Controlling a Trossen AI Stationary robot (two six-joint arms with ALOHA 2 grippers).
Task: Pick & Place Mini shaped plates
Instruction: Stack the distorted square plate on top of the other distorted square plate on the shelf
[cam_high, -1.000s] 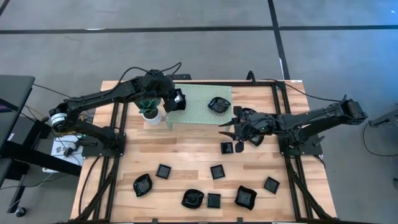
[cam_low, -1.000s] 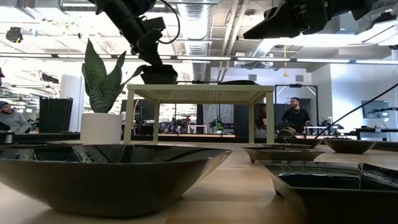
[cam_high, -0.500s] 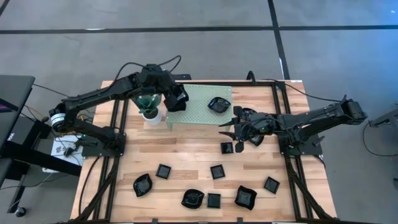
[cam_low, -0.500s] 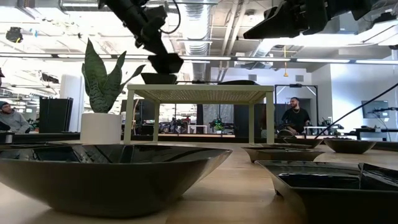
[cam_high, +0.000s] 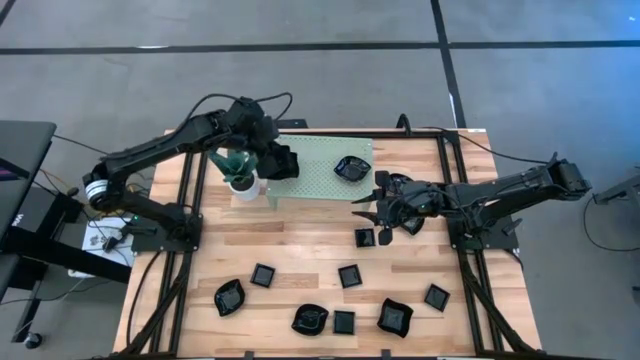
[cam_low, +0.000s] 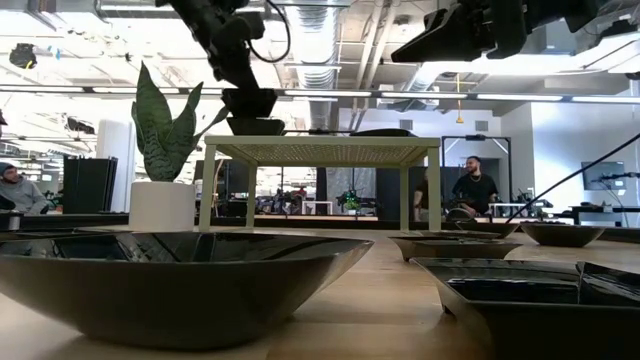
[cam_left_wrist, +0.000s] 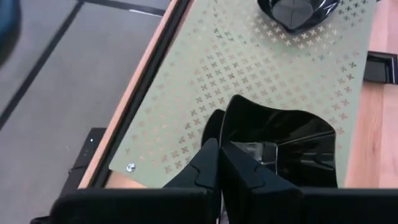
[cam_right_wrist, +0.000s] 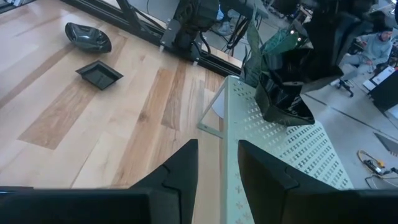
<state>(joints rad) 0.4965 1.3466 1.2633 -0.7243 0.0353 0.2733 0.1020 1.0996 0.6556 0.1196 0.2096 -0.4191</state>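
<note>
A glossy black mini shaped plate (cam_left_wrist: 283, 143) with a wavy rim is held above the left end of the pale green perforated stand (cam_high: 322, 182). My left gripper (cam_left_wrist: 219, 146) is shut at that plate's rim, just above the stand top (cam_low: 320, 150). A second plate (cam_high: 351, 167) lies at the stand's right end. My right gripper (cam_right_wrist: 217, 165) hovers open to the right of the stand with nothing between its fingers. Several more plates lie on the wooden table, among them one (cam_high: 365, 238) under the right arm and others along the near edge (cam_high: 309, 318). My left gripper pinches the plate's rim (cam_left_wrist: 225, 127) on the side facing the wrist, between its two fingers. The fingers slant down onto it from the table's left. The plate's underside is clear of the stand top, above another plate that rests there, as the low view shows (cam_low: 255, 126).
A potted green plant (cam_high: 240, 172) in a white pot stands against the stand's left side, right beside my left gripper. Black frame rails (cam_high: 185, 200) run along both table sides. In the low view, large plates (cam_low: 180, 280) fill the foreground. People sit in the room behind.
My left gripper has risen a little and tipped steeper over the stand's left end, staying shut. The plate under it has kept its place on the stand top.
</note>
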